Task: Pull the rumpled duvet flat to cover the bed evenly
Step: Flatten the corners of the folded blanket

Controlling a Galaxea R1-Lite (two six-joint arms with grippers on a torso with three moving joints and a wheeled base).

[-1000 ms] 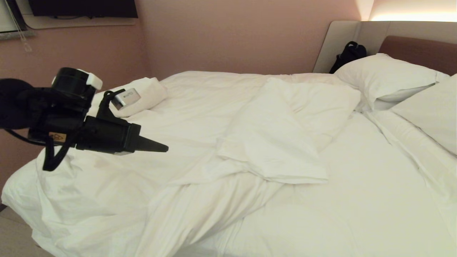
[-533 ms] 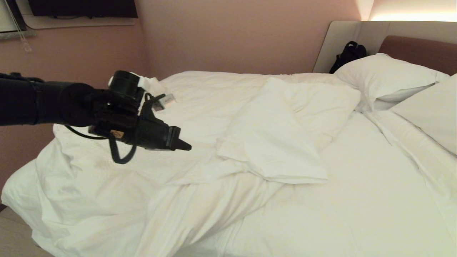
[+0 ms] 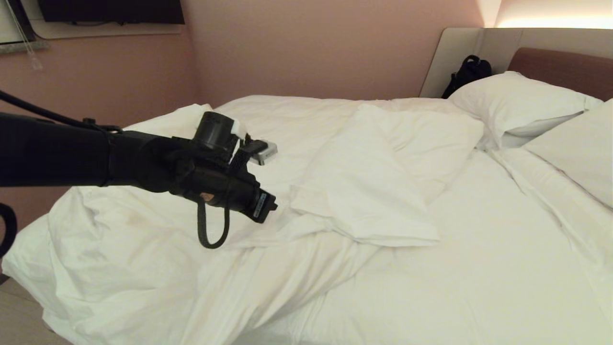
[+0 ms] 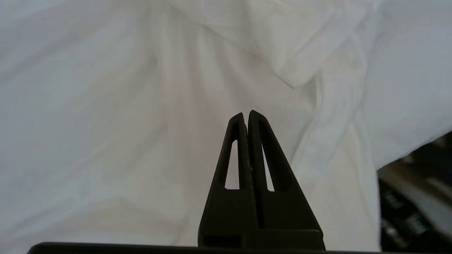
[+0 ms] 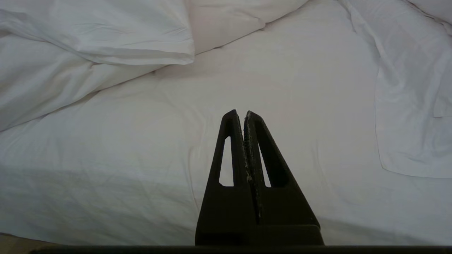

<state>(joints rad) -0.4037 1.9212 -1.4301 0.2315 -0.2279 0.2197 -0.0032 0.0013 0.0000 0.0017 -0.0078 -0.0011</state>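
The white duvet (image 3: pixel 201 143) lies rumpled over the left part of the bed (image 3: pixel 483 282), with one corner folded back (image 3: pixel 368 191) across the middle and a bunched ridge running to the near edge. My left gripper (image 3: pixel 269 210) reaches in from the left and hangs over the creases just left of that folded corner. In the left wrist view the left gripper (image 4: pixel 246 114) is shut and empty above the duvet's folds (image 4: pixel 293 67). My right gripper (image 5: pixel 240 113), outside the head view, is shut and empty over the bare mattress sheet (image 5: pixel 300 88).
Two white pillows (image 3: pixel 517 103) (image 3: pixel 574 148) lie at the head end before the padded headboard (image 3: pixel 560 64). A black bag (image 3: pixel 469 72) leans in the far corner. The pink wall runs along the bed's far side. Floor shows at the near left (image 3: pixel 19 316).
My left arm has swung to the right and out over the bed, and its gripper has tipped down toward the duvet. It stayed shut. The duvet has not moved.
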